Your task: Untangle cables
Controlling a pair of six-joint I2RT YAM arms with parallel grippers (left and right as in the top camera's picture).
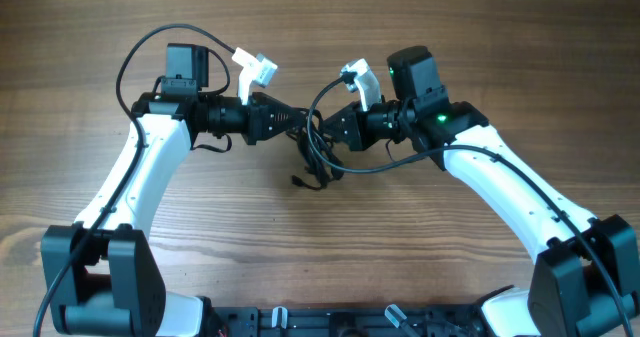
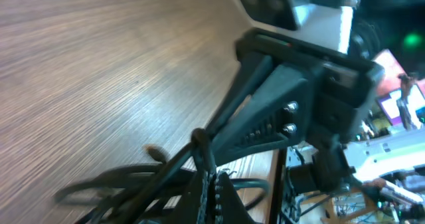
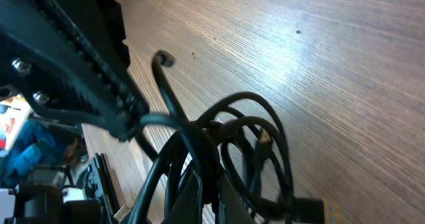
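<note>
The left gripper (image 1: pixel 298 120) and the right gripper (image 1: pixel 330 127) are meeting nose to nose over the middle of the table (image 1: pixel 450 37). The cables (image 1: pixel 314 162) are sitting right in the narrow gap between their tips. Each claw is looking pressed together on a few black strands: in the left wrist view the right claw's fingers are pinching the cords at their very end, and in the right wrist view the left claw is doing the same. From those two pinch points the bundle is trailing away sideways, toward the robot's own base. Its long axis is therefore running across the line that joins the claws, and a loose plug end (image 1: pixel 297 181) is lying furthest out from both tips. Neither arm is sitting nearer; the knot is hanging just off both fingertips alike. Judging from this, the coming move is depending on the left claw opening to let go of the cords while the right claw keeps its hold close by. Whether the loops are touching the wood I cannot tell.
</note>
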